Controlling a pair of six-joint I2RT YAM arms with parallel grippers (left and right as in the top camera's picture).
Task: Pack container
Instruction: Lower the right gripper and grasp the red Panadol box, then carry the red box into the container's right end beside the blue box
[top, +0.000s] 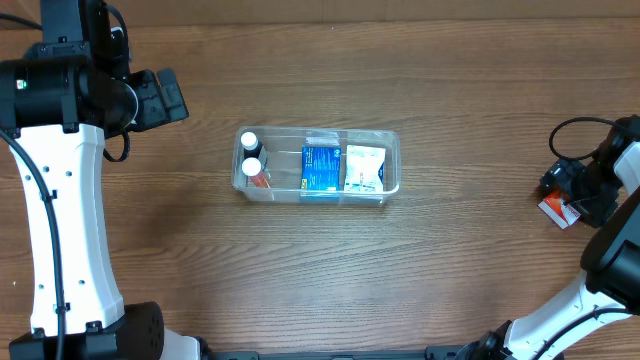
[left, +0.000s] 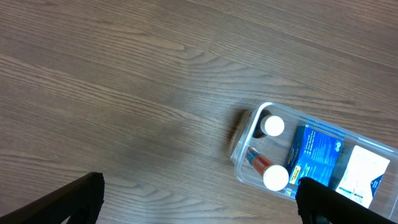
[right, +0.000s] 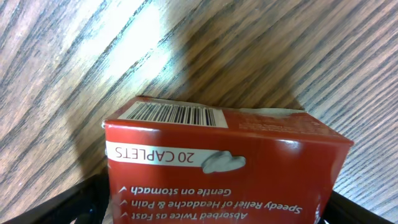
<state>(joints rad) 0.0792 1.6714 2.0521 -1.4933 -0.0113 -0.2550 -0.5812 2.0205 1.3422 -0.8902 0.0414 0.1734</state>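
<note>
The clear plastic container (top: 392, 140) stands mid-table and holds two white-capped bottles (top: 249, 141), a blue box (top: 320, 168) and a white box (top: 364, 168). It also shows in the left wrist view (left: 244, 144). My left gripper (left: 199, 202) is open and empty, held high over the table to the container's upper left. My right gripper (top: 580, 192) is at the far right edge. A red caplets box (right: 224, 168) lies on the table (right: 56, 74) between its spread jaws and fills the gap. The box also shows in the overhead view (top: 556, 210).
The wooden table (top: 330, 280) bears nothing else in view. A black cable (top: 572, 128) loops above my right wrist. The left arm's white link (top: 60, 220) runs down the left side.
</note>
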